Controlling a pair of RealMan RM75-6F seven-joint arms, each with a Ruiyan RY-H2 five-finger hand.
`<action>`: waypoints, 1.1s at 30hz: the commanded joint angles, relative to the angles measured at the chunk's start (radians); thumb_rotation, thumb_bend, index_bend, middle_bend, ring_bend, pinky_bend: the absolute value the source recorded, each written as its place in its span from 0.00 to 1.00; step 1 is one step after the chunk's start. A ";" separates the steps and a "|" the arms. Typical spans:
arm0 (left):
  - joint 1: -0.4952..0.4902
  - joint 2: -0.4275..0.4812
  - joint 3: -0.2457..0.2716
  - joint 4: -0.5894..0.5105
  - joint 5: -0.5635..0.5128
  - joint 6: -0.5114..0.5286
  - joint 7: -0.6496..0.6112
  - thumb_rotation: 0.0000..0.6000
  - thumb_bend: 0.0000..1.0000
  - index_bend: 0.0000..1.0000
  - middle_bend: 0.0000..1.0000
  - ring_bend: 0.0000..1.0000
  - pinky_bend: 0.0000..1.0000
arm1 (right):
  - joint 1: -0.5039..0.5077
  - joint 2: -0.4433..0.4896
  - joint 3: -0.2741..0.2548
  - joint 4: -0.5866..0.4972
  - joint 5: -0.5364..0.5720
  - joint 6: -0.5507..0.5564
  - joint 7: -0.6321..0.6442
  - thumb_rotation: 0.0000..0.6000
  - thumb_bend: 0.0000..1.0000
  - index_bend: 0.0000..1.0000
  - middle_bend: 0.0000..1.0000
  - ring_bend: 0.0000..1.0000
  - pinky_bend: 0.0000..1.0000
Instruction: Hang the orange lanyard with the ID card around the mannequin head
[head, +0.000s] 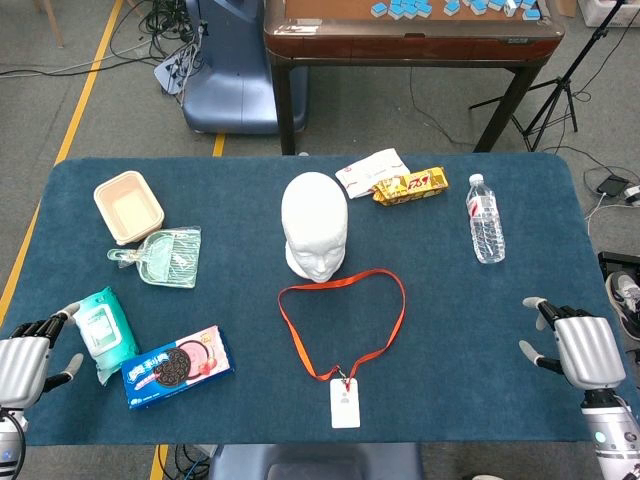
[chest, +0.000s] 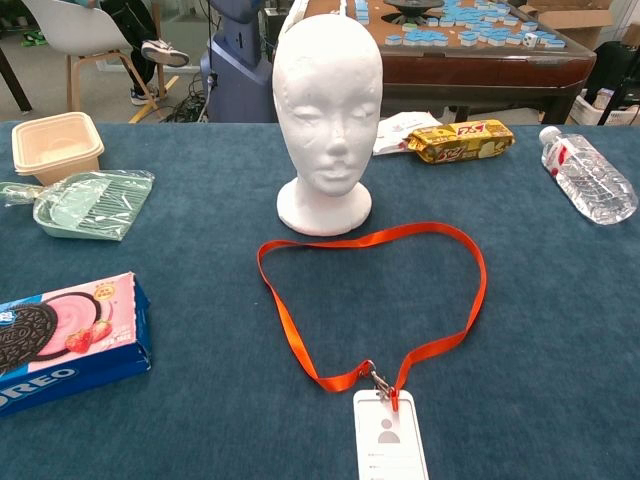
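Lying flat before the head (chest: 328, 110): lanyard (chest: 470, 290), card (chest: 388, 437) nearest robot | likely light, limp strap; lift at opposite loop sides | left hand (head: 25, 362), right hand (head: 580, 345) empty, fingers apart, well clear

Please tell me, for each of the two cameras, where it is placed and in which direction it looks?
Head view: high, looking steeply down on the table; left hand and right hand show at the near corners.
Chest view: low, looking across at the mannequin head; no robot body visible.
Shared: mannequin head, orange lanyard, ID card.
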 joint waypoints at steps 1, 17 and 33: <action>0.000 0.001 0.001 -0.001 0.001 0.000 0.000 1.00 0.26 0.18 0.34 0.36 0.32 | 0.001 0.000 -0.001 -0.001 0.001 -0.003 -0.002 1.00 0.21 0.34 0.55 0.53 0.58; 0.011 0.001 0.003 0.005 0.018 0.027 -0.017 1.00 0.26 0.18 0.34 0.36 0.32 | 0.136 0.023 -0.003 -0.076 -0.043 -0.195 -0.103 1.00 0.50 0.34 0.83 0.90 0.84; 0.021 0.002 0.009 0.017 0.021 0.033 -0.029 1.00 0.26 0.18 0.34 0.36 0.32 | 0.386 -0.083 0.025 -0.091 0.184 -0.596 -0.266 1.00 0.86 0.27 1.00 1.00 1.00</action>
